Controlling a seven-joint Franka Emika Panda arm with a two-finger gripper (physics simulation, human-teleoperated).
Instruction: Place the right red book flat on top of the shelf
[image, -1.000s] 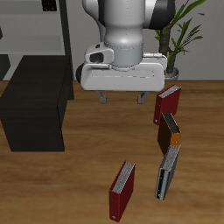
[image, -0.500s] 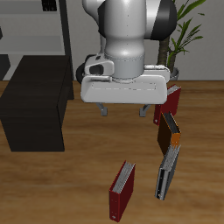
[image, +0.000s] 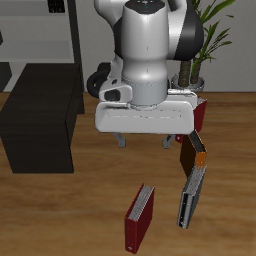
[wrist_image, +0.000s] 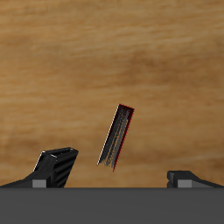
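Wood-grain tabletop runs warm and plain under everything. Nearest the front edge is the right red book (image: 140, 218), standing on its edge. It is a thin dark red hardcover with a plain cover and a pale strip of pages. Just beside it a slim grey-edged book (image: 187, 200) also stands on edge, and behind that is the brown book (image: 192, 155) with its orange spine.

Over the last second you have brought the gripper (image: 145, 141) lower and forward, towards the front edge. Its white body now covers most of the second red book (image: 199, 112) at the back. The jaws are wide apart and hold nothing. In the wrist view a red book (wrist_image: 115, 136), most likely your target, lies ahead between the two dark fingers (wrist_image: 57, 166), untouched. You are still approaching it, and the grasp is not yet begun.

A thin, rigid slab balanced on edge will likely tip if a finger nudges it, so straddle it squarely before you close.

Farther back sits the shelf (image: 40, 122), a low matte black box whose broad flat top is well apart from the book. Beyond it are a leafy plant (image: 205, 40) and tall light-grey shelving (image: 50, 35).
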